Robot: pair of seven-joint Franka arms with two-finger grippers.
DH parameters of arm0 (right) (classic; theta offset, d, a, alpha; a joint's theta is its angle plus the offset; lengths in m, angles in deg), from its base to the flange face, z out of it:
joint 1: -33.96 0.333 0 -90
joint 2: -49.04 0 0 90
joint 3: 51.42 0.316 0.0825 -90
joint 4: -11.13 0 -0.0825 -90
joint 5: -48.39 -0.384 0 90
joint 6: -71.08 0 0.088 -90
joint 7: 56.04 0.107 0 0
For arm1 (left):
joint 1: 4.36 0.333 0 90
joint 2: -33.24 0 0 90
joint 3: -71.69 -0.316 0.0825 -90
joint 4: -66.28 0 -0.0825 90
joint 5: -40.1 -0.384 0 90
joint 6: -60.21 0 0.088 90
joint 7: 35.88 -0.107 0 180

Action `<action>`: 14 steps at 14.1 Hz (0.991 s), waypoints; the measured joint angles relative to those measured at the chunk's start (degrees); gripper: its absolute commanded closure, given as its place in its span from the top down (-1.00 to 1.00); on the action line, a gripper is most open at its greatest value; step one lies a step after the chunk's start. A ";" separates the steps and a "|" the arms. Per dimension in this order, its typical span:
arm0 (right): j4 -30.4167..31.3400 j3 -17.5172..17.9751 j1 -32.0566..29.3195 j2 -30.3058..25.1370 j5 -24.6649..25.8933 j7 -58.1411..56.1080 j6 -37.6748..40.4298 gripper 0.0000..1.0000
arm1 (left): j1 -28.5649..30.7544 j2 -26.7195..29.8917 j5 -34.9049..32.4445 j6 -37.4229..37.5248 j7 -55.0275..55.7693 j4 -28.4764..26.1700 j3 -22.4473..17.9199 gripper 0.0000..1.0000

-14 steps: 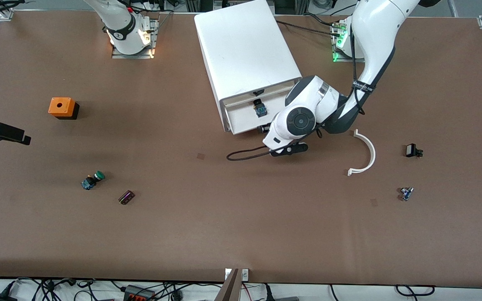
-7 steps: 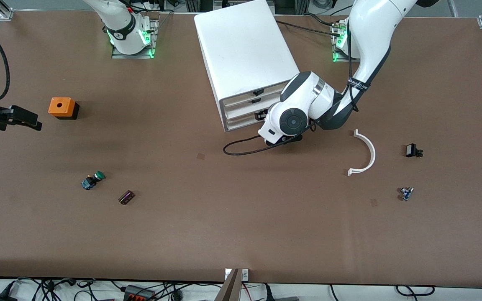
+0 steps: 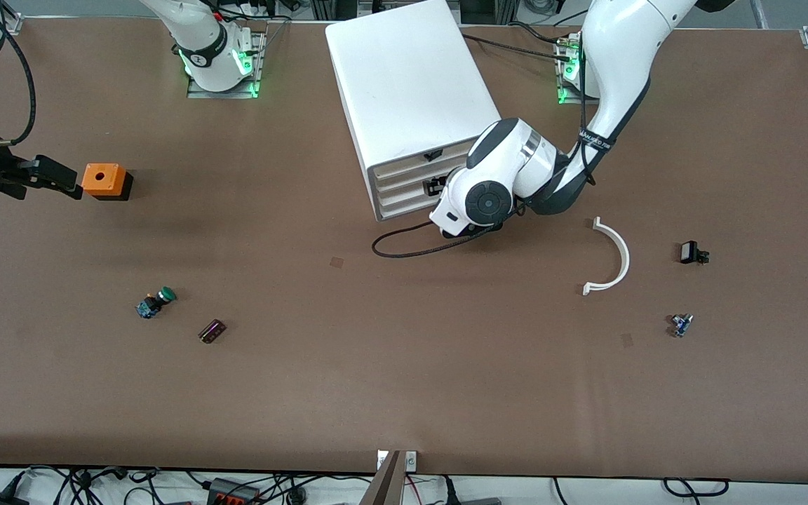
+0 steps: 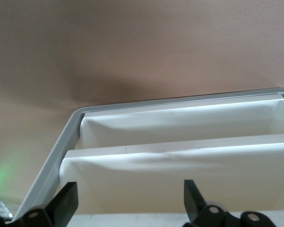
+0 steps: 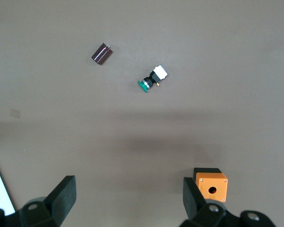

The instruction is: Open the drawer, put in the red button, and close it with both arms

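Left gripper (image 3: 438, 188) wide open, empty, at the shut drawers (image 3: 411, 186) of the white cabinet (image 3: 411, 91); red button not visible. Right gripper (image 3: 60, 184) wide open, empty, beside orange box (image 3: 104, 179) near the bench's right-arm end.

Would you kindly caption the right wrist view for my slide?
Open right gripper above the brown table, over an orange box, green-capped button and small dark cylinder.

The left arm's wrist (image 3: 482, 203) hides part of its hand.
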State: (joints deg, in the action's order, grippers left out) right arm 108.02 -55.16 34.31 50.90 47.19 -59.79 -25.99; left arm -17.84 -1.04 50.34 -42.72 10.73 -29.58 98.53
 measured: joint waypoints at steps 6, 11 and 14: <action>0.27 0.04 0.02 -0.72 1.44 0.00 -0.73 1.00 | 4.71 2.54 -3.84 0.73 -1.53 3.04 0.10 1.00; 0.30 0.24 0.04 -1.73 1.49 -0.04 -0.21 1.00 | 14.23 6.62 -13.33 7.13 -13.82 10.14 0.08 1.00; 0.31 0.43 0.17 -1.74 1.49 -0.04 0.85 1.00 | 19.18 7.69 -16.35 12.70 -23.74 15.43 0.01 1.00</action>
State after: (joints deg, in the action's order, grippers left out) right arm 108.34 -54.73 34.48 49.16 48.69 -59.83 -25.14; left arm 1.34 6.65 34.00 -30.02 -13.01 -14.16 98.54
